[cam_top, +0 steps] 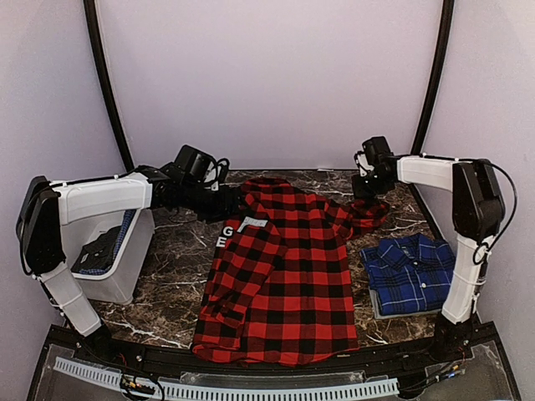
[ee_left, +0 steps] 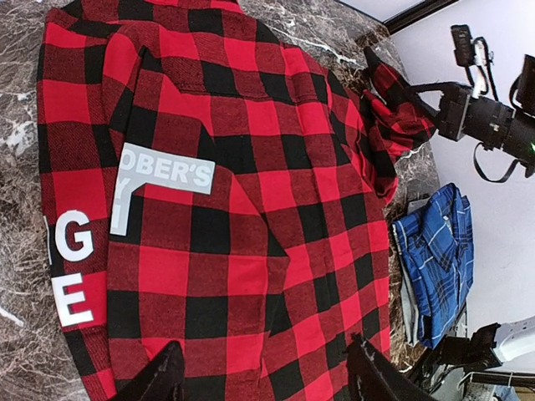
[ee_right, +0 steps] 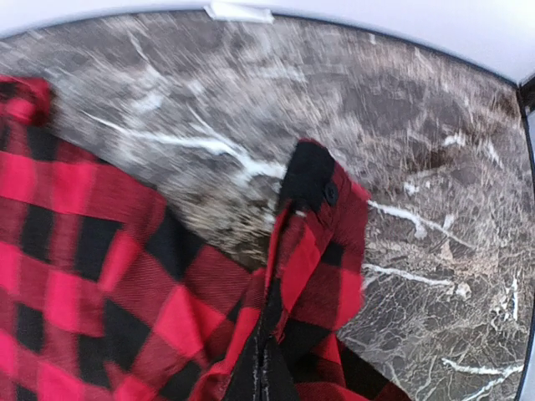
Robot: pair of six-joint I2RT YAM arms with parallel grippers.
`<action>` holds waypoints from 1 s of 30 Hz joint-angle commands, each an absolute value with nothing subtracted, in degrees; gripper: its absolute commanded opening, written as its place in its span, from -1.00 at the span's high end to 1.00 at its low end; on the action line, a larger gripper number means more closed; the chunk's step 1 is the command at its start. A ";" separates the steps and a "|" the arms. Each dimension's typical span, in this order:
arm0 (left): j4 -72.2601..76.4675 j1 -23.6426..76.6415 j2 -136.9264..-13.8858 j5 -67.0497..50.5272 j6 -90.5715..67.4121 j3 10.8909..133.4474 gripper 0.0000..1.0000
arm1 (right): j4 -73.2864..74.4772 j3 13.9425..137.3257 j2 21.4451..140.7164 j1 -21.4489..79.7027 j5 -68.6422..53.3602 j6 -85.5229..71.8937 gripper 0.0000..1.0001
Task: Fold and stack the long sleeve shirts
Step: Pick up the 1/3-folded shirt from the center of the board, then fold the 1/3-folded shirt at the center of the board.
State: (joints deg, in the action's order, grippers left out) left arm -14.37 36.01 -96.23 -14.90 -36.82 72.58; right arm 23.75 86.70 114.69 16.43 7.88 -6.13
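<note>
Writing shows even from the top camera: white capitals (cam_top: 224, 236) "G" over "E" on the left front of the red-and-black shirt (cam_top: 284, 284), beside a pale label (cam_top: 252, 223) too small to read there. That shirt lies spread flat in the middle of the marble table (cam_top: 175, 259), collar toward the far edge. The left gripper (cam_top: 227, 203) hangs just beside the collar. The right gripper (cam_top: 368, 190) sits at the far right, over the end of the sleeve (cam_top: 368, 213). The blue plaid shirt (cam_top: 410, 271) lies folded at the near right, apart from the red one. A white bin (cam_top: 125, 271) stands at the left.

Left wrist camera: the readable part of the label (ee_left: 163, 177) says "OBER'S", and the big capitals (ee_left: 73, 267) "G" and "E" stand at the picture's left edge. The left gripper (ee_left: 267, 380) has its fingers (ee_left: 163, 376) spread wide above the checks, holding nothing.

Right wrist camera: the right gripper (ee_right: 261, 372) is closed, its dark tips pinching the sleeve (ee_right: 292, 284). The cuff (ee_right: 322, 225), with a black button (ee_right: 331, 194), stands up off the marble.
</note>
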 commanded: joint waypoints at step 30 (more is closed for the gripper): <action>1.94 35.95 -91.69 -30.19 -29.87 65.86 -0.43 | -14.28 62.41 90.96 35.65 -44.61 -17.41 1.00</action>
State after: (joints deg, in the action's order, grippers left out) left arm -3.81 36.01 -95.35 -24.97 -32.99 68.69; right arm -9.28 62.70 92.23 35.62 -36.91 -17.26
